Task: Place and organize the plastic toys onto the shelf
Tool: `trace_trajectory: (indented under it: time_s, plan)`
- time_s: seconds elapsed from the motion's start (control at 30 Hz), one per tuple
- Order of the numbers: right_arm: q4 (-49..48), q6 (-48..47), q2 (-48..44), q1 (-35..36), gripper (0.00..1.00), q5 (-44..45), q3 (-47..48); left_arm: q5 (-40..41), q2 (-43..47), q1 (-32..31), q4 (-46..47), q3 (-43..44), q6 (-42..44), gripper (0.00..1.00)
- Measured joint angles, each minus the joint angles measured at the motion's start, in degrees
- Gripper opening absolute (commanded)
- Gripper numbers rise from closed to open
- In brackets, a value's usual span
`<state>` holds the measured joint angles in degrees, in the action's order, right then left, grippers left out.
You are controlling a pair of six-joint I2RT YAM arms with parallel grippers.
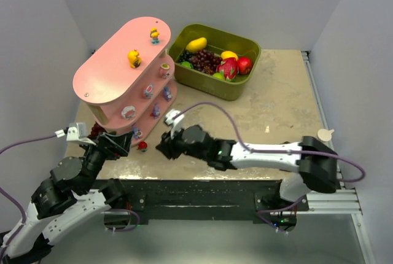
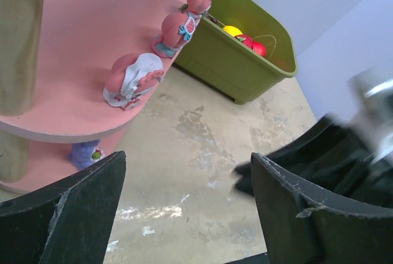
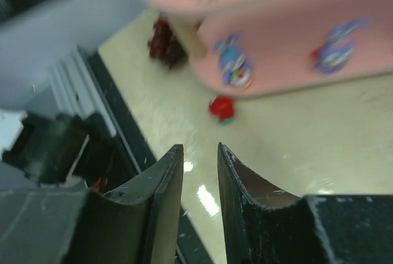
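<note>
The pink three-tier shelf [image 1: 104,80] stands at the back left. Two yellow toys [image 1: 134,59] sit on its top board. Pink toys [image 2: 132,80] sit on the middle board and purple toys [image 3: 233,67] on the bottom board. A red toy [image 1: 142,146] lies on the table just in front of the shelf, and also shows in the right wrist view [image 3: 221,108]. My left gripper [image 1: 116,144] is wide open and empty beside the shelf's near end [image 2: 187,178]. My right gripper [image 1: 163,147] [image 3: 199,150] is narrowly open and empty, a little short of the red toy.
An olive-green bin [image 1: 215,83] of larger fruits stands right of the shelf, and shows in the left wrist view [image 2: 245,67]. A dark red grape bunch [image 1: 97,130] lies by the shelf's near-left foot. The two grippers are close together near the table's front edge.
</note>
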<state>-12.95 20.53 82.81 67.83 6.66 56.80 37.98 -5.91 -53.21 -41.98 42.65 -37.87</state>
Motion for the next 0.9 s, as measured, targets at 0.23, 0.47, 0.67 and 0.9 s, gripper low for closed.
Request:
trace_trajectory:
  time_s: [0.23,0.47,0.67,0.9]
  plan:
    - [-11.98,7.82,21.05,11.96,0.63,12.74,-2.16,-0.28,-0.57,0.0,0.61,0.0,-0.04,0.86]
    - [-20.41,15.17,32.3,13.42,0.72,27.56,-1.79,-0.26,0.9,0.0,0.24,0.0,-0.04,0.86]
    - [-24.63,18.71,40.63,15.47,0.81,35.98,6.47,-0.22,2.32,0.0,0.24,-0.11,0.0,0.86]
    - [-19.08,22.86,47.15,16.17,0.88,41.81,18.1,-0.24,3.45,0.0,0.48,-1.33,0.15,0.86]
